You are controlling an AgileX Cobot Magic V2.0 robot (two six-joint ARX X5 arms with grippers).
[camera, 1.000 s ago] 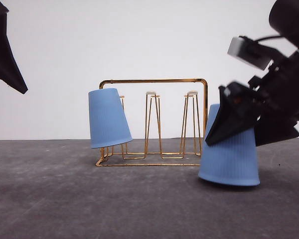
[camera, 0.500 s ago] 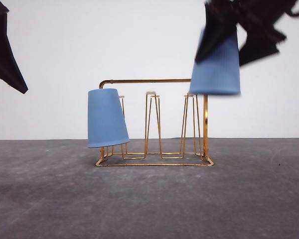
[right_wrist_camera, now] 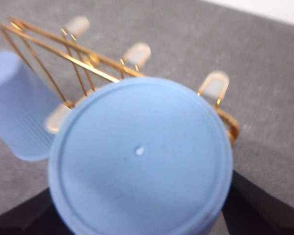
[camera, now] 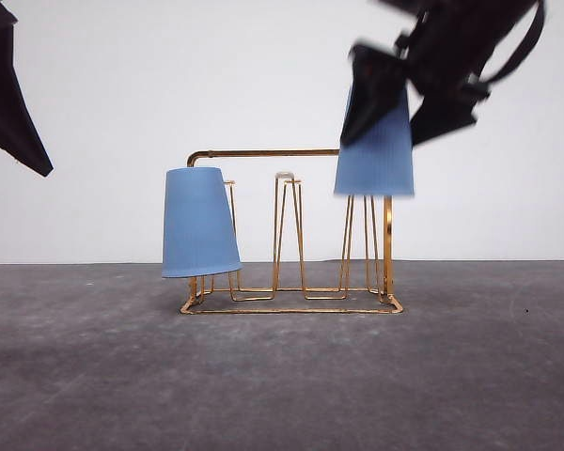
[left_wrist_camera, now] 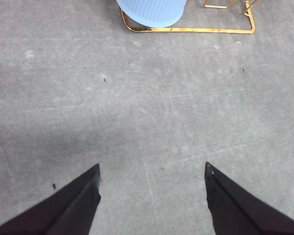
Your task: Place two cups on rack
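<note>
Spanning under a white wall (camera: 122,113), grey table (camera: 282,376); right gripper (camera: 395,117) clamping cup (camera: 374,150), left gripper (left_wrist_camera: 152,171) agape.

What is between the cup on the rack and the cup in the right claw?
In the front view, the rack's middle prong stands between the hung cup and the held cup.

A plain white wall (camera: 263,75) stands at the far side. A grey, faintly scuffed tabletop (camera: 282,376) stretches from near to far under even light.
</note>
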